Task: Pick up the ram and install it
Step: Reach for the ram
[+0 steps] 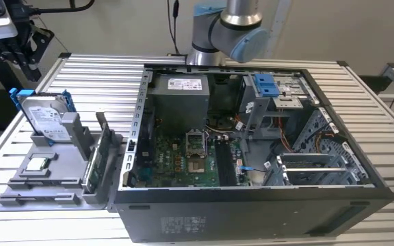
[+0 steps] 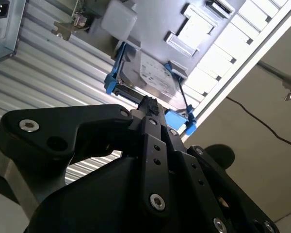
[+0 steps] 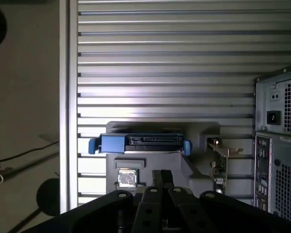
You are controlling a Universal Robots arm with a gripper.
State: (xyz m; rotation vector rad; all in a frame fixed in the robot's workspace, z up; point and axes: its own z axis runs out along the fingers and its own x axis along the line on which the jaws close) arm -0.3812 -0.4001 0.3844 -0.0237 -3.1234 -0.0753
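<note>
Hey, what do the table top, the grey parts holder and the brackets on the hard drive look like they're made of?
Table: looks like bare aluminium, going by the ribbed slats with a dull silvery sheen.
Grey parts holder: probably plastic, a matte, uniform grey with blocky moulded or printed slots.
Brackets on the hard drive: likely plastic, being bright blue, smooth and thin.

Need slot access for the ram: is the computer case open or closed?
Open. In the exterior view the computer case has no cover on top, and the motherboard inside is exposed.
</note>
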